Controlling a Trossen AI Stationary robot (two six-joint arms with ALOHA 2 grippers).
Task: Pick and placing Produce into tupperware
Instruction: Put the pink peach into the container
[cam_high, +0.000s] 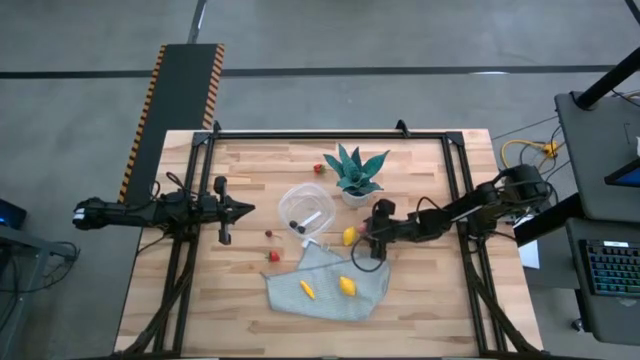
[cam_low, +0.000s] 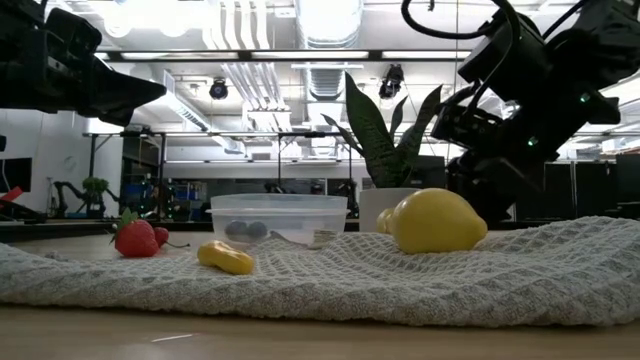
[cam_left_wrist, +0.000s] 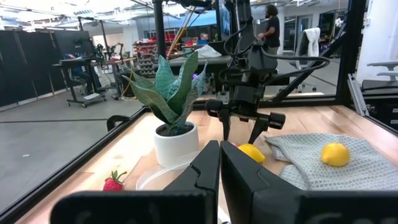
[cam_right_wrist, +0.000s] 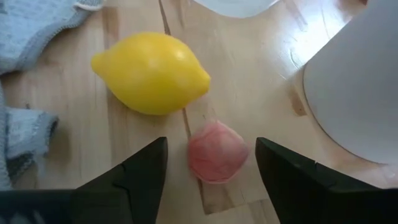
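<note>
- The pink fruit between the right gripper's open fingers shows whole only in the right wrist view; from above, the gripper hides part of it.
- The pot is cut off at 3 o'clock there.
- The dark pieces inside the tupperware are too small to identify.
- The left gripper hides part of the tupperware's rim.

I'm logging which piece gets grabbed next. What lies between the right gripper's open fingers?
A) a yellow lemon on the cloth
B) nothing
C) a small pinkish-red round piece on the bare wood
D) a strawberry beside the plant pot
C: the right wrist view shows the right gripper open around the pinkish-red piece on bare wood, a lemon just beyond.
</note>
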